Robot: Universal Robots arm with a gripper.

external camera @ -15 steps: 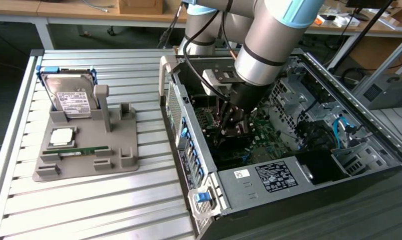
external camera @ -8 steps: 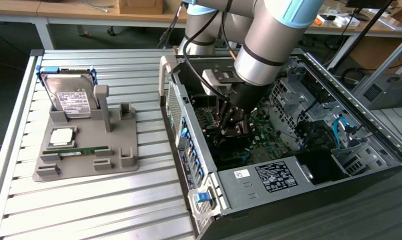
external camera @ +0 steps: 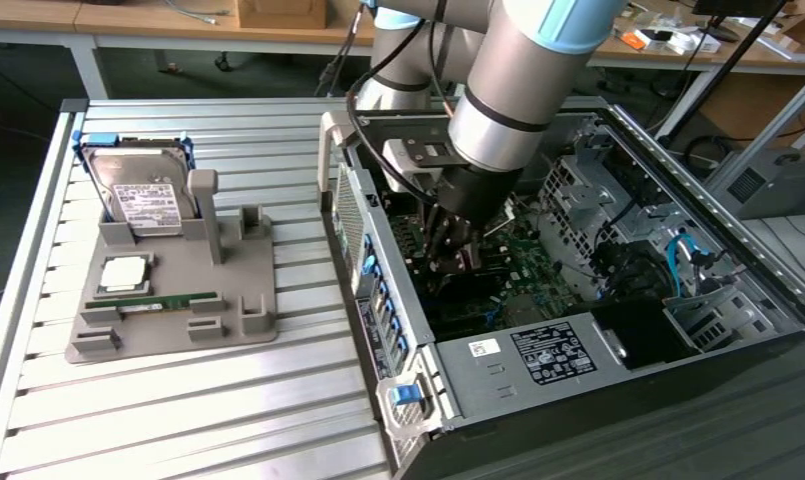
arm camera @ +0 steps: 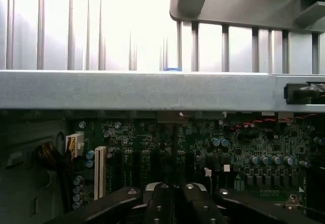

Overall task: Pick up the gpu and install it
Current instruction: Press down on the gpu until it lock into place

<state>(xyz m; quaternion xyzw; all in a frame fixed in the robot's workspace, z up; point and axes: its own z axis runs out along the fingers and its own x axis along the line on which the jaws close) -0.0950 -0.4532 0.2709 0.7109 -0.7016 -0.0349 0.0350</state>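
Fingers pressed together, the gripper (external camera: 452, 262) hangs from the arm (external camera: 509, 100) at the centre of the exterior view, reaching down inside the open computer case (external camera: 359, 250) just above the green circuit board (external camera: 525, 268). In the wrist view the gripper (arm camera: 175, 203) shows two dark fingers (arm camera: 158, 206) side by side with hardly a gap, over the same circuit board (arm camera: 244, 142) and near a white slot (arm camera: 100, 173). I cannot tell where the gpu is, nor whether it is pinched edge-on between the fingers. At the left of the exterior view a grey holder (external camera: 242, 300) sits on the ribbed metal table (external camera: 175, 420), carrying a hard drive (external camera: 142, 200) standing at its far end, a square chip (external camera: 122, 272) and a narrow green memory stick (external camera: 162, 300).
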